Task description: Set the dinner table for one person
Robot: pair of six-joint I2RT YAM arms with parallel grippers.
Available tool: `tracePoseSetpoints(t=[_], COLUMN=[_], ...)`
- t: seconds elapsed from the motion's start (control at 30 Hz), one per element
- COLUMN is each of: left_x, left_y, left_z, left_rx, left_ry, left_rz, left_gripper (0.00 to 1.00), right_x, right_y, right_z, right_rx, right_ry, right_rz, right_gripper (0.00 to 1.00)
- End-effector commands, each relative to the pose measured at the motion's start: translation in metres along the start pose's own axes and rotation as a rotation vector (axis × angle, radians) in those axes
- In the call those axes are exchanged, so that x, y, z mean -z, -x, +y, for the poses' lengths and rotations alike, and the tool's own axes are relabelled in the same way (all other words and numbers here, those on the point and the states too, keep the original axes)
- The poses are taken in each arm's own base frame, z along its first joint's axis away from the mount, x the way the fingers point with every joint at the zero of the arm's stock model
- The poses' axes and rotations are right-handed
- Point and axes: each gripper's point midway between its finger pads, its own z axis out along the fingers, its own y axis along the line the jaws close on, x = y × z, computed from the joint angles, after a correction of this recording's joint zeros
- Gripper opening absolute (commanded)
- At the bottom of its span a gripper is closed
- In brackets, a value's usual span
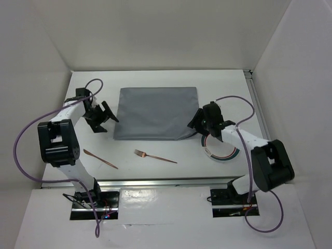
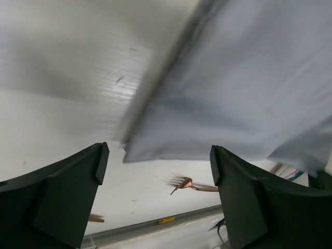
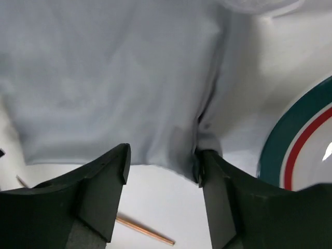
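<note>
The white dinner table point(image 1: 181, 168) holds a grey cloth mat point(image 1: 155, 113) at its middle. My left gripper point(image 1: 104, 116) is open and empty just left of the mat's near left corner; the left wrist view shows the mat point(image 2: 244, 88) ahead of the gripper point(image 2: 158, 161). My right gripper point(image 1: 197, 123) is open at the mat's near right corner, which is rumpled point(image 3: 207, 135) against one finger point(image 3: 223, 197). A copper fork point(image 1: 154, 155) and a copper knife point(image 1: 100, 158) lie near the front. A white plate with teal and red rings point(image 1: 224, 153) sits under my right arm.
White walls enclose the table on the left, back and right. An aluminium rail point(image 1: 166, 182) runs along the front edge and another point(image 1: 258, 106) along the right edge. The fork point(image 2: 189, 184) shows between my left fingers, and the plate rim point(image 3: 306, 145) to the right of my right fingers.
</note>
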Motion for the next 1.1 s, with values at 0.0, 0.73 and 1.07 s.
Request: tracePoseSetpoints(t=[0.0, 0.73, 1.07], left_x=[0.038, -0.021, -0.061], left_y=[0.014, -0.017, -0.047], left_z=[0.004, -0.024, 0.023], left_rx=[-0.086, -0.192, -0.089], left_ry=[0.079, 0.107, 0.235], left_rz=[-0.104, -0.027, 0.069], left_gripper=[1.00, 0.00, 0.00], right_x=[0.038, 0.009, -0.029], right_y=[0.007, 0.005, -0.046], right_z=[0.029, 0.012, -0.048], right_rx=[-0.001, 0.178, 0.164], right_ry=[0.072, -0.238, -0.358], right_rz=[-0.105, -0.012, 0.152], right_gripper=[0.65, 0.00, 0.00])
